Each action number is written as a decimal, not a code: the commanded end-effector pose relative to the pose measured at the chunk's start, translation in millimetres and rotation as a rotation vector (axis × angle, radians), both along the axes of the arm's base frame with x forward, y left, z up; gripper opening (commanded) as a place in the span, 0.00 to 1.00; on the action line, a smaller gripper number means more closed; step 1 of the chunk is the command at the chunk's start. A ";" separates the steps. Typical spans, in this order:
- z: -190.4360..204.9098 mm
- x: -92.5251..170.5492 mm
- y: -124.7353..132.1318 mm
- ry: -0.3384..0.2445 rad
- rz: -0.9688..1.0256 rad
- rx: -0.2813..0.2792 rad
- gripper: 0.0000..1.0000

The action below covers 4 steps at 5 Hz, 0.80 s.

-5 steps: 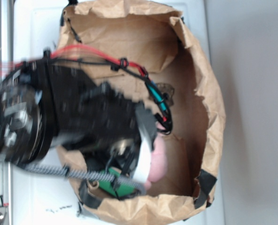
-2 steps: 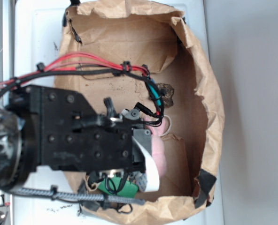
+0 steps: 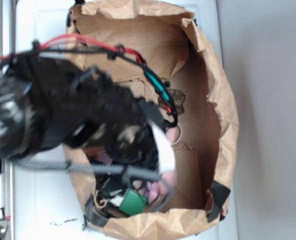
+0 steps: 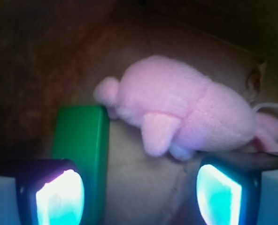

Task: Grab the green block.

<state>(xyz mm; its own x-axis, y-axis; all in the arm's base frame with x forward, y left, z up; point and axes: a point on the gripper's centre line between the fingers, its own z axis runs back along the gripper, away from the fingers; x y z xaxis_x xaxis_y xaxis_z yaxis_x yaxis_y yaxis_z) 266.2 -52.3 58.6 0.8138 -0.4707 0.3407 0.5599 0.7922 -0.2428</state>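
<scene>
We see the tool (image 4: 139, 190) wide open, holding nothing, with the green block (image 4: 81, 140) at its left finger (image 4: 59, 196), long axis running straight ahead.

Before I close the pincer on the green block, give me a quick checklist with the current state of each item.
1. Pincer open: ok, both glowing pads stand apart.
2. Green block between the pads: not ok. It lies at the left pad, not in the gap between them.
3. Pink bunny clear of the closing path: cannot tell. It lies just beyond the right pad and touches the block's far end.
4. Brown lump out of the way: ok, it sits apart against the bag's side.
5. Paper bag wall clear of the arm: cannot tell, the exterior view is blurred.
</scene>
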 end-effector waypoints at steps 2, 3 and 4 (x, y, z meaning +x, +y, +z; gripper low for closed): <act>13.6 -22.4 -37.3 -0.013 0.011 0.044 1.00; 1.5 -35.7 -55.2 -0.053 -0.026 0.079 1.00; -6.5 -40.8 -68.6 -0.059 -0.077 0.080 1.00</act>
<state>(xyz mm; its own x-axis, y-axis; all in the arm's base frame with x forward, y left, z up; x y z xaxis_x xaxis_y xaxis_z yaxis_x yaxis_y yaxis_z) 235.8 -105.1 45.2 0.7914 -0.5154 0.3288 0.5840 0.7964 -0.1571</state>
